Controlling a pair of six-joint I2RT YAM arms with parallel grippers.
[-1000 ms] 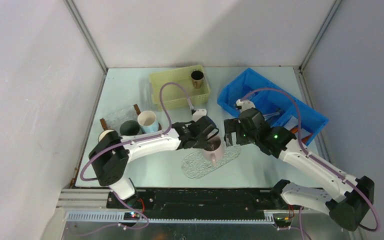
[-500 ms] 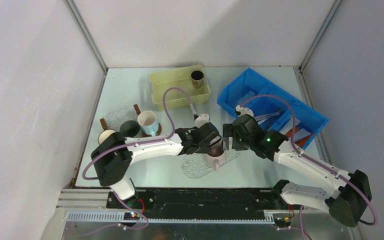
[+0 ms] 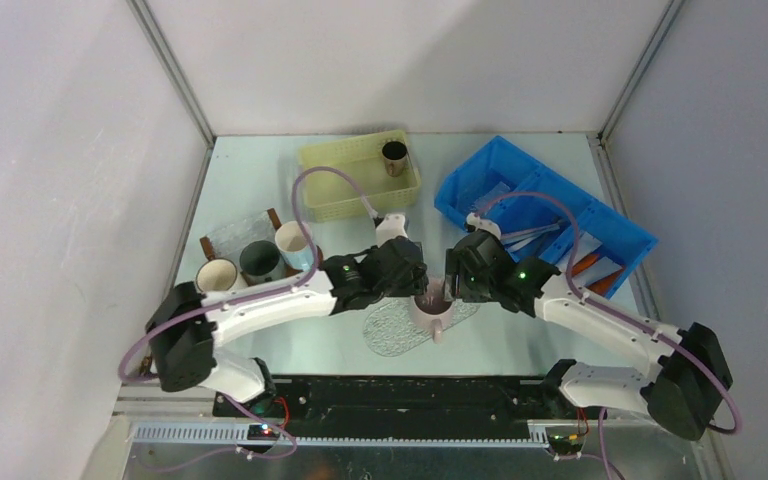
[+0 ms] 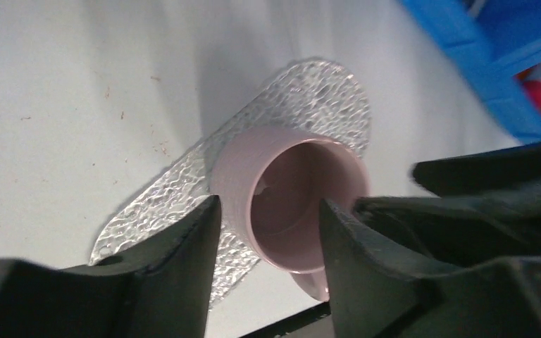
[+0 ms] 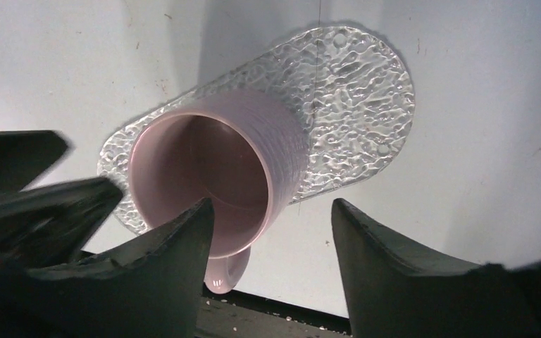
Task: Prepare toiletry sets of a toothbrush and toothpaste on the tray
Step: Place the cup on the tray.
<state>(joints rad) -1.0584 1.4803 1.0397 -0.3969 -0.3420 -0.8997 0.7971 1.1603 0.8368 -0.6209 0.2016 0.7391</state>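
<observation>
A pink mug (image 3: 430,312) stands upright on the clear textured tray (image 3: 392,332), its handle toward the near edge. My left gripper (image 3: 413,283) is open, and in the left wrist view its fingertips (image 4: 210,211) flank one wall of the mug (image 4: 289,197) just above its rim. My right gripper (image 3: 448,284) is open too; one finger hangs over the mug's mouth (image 5: 204,176), the other (image 5: 356,232) outside its wall. White toothbrushes (image 3: 543,233) and orange toothpaste tubes (image 3: 585,263) lie in the blue bin (image 3: 480,185).
A yellow basket (image 3: 345,185) at the back holds a dark cup (image 3: 394,157). Three mugs (image 3: 258,258) stand in a group at the left. The blue bin's corner (image 4: 493,77) is close beyond the tray (image 4: 317,91). The table's near edge is just below the mug handle (image 5: 225,278).
My left gripper has opened and let go of the pink mug, which now rests on the tray. My right gripper has moved in over the mug, and its jaws have narrowed.
</observation>
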